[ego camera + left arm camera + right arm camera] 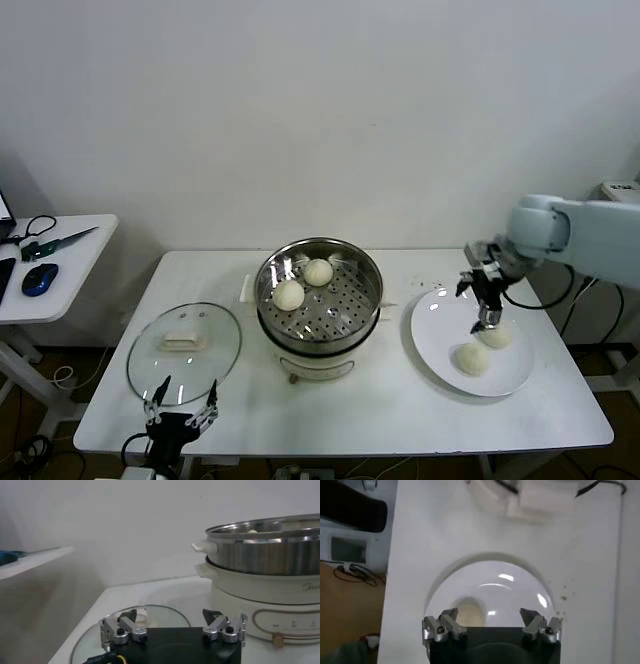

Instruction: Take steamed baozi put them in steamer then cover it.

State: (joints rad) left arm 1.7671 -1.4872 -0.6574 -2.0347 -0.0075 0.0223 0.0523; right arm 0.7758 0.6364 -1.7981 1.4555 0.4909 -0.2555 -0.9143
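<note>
- Steamed baozi (472, 358): two are lying on the white plate (437, 345); two (289, 294) are sitting in the steamer (318, 299).
- Right hand (487, 322) is hovering over the plate's baozi, fingers apart.
- Left hand (181, 410) is idling, fingers apart, near the cover (184, 350) on the surface (380, 410).

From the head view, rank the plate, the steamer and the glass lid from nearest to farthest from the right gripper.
1. The white plate, directly beneath the right gripper, on the table's right.
2. The steamer, at the table's centre.
3. The glass lid, far left, near the left gripper.
</note>
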